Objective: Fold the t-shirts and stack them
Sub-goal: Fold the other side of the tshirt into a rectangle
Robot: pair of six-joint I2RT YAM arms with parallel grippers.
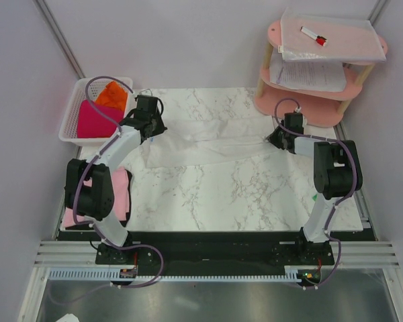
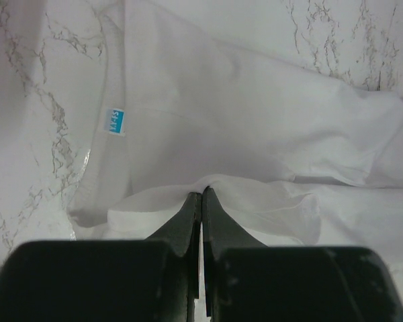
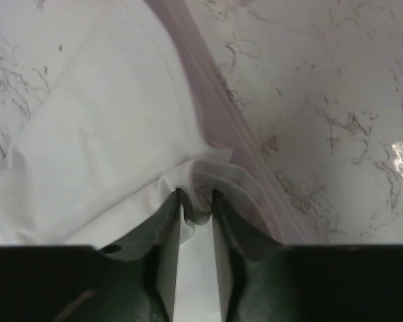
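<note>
Marble-patterned tabletop [image 1: 242,194] filled the middle of the top external view, with pale walls around it. Across its upper part the white t-shirt [image 1: 201,142] lay stretched as a long band from left to right. The left gripper [image 1: 150,129] was at its left end and the right gripper [image 1: 275,139] at its right end. Only this view showed the surroundings. A white lattice basket [image 1: 68,121] at upper left held an orange t-shirt [image 1: 113,94] and a magenta t-shirt [image 1: 94,121]. A pale pink t-shirt [image 1: 124,194] lay at the left edge, partly under the left arm. A pink shelf [image 1: 302,111] at upper right bore paper sheets [image 1: 309,75].

The left wrist view showed a small blue label [image 2: 113,121] by the neck hem, at the left of that frame. It also showed the left fingers shut together in the air above the cloth. In the right wrist view the right fingers pinched a bunched pucker of white cloth, with a narrow gap between them. From there the shirt spread away toward the upper left of the frame, over the marble.
</note>
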